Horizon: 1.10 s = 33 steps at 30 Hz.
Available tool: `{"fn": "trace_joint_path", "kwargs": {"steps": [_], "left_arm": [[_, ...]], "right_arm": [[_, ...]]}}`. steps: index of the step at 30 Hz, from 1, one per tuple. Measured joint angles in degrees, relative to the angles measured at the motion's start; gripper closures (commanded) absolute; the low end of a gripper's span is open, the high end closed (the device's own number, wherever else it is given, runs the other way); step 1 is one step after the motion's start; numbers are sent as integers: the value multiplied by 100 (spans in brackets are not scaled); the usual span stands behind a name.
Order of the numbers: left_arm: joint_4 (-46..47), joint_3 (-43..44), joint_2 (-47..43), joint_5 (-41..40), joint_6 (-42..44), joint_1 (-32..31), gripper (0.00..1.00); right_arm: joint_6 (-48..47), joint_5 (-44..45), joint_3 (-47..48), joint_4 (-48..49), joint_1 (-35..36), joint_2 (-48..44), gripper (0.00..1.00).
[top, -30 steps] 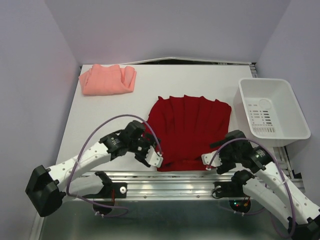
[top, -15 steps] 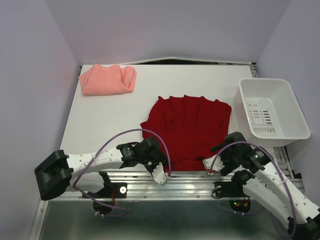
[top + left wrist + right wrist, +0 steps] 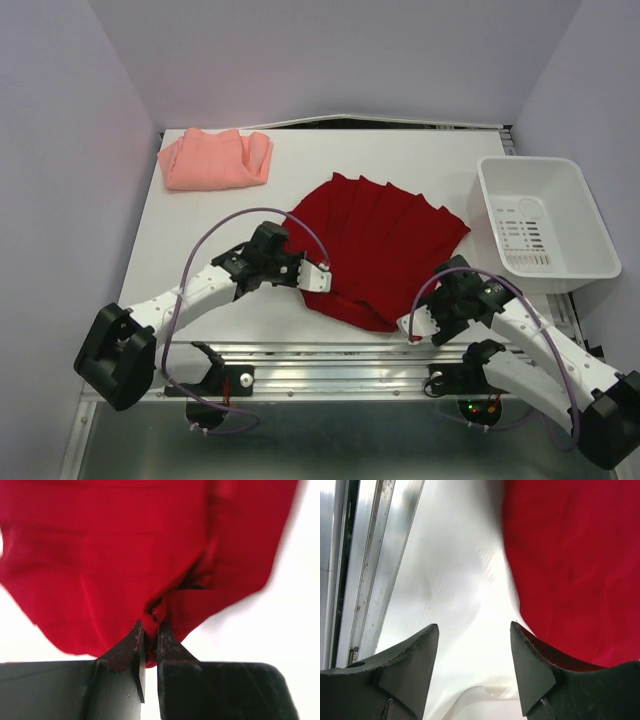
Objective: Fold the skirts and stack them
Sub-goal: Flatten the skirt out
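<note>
Lying spread at middle of bench [image 3: 200, 225], deep red skirt [image 3: 390, 240] is awaiting folding. Salmon-pink skirt [image 3: 215, 160] is sitting folded at far-left corner. Left tool [image 3: 318, 279] is pinching bunched red edge. Right tool [image 3: 413, 326] is hovering jaws apart beside near edge, gripping nothing. Stacking not yet done.

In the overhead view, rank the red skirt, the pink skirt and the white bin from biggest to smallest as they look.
1. red skirt, spread out
2. white bin, nearly as large, so the order of these two is unsure
3. pink skirt, bunched up, clearly smallest
</note>
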Motion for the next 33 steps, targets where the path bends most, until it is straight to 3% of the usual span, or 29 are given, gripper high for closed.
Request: {"fn": "trace_joint_path", "kwargs": {"steps": [6, 11, 16, 24, 33], "left_arm": [[118, 682, 787, 463, -1379, 896, 100], [66, 1331, 1762, 1058, -2452, 1373, 100], [-26, 1759, 2280, 1569, -3220, 1858, 100], [-61, 1919, 2302, 1784, -3552, 2033, 100], [-66, 1919, 2306, 1856, -3738, 2087, 100]], "right_arm": [[302, -393, 168, 323, 0, 402, 34], [1375, -1137, 872, 1010, 9, 1274, 45], [1840, -1504, 1141, 1576, 350, 1659, 44], [1875, -1499, 323, 1429, 852, 767, 34], [3397, -1073, 212, 2426, 1853, 1320, 40]]}}
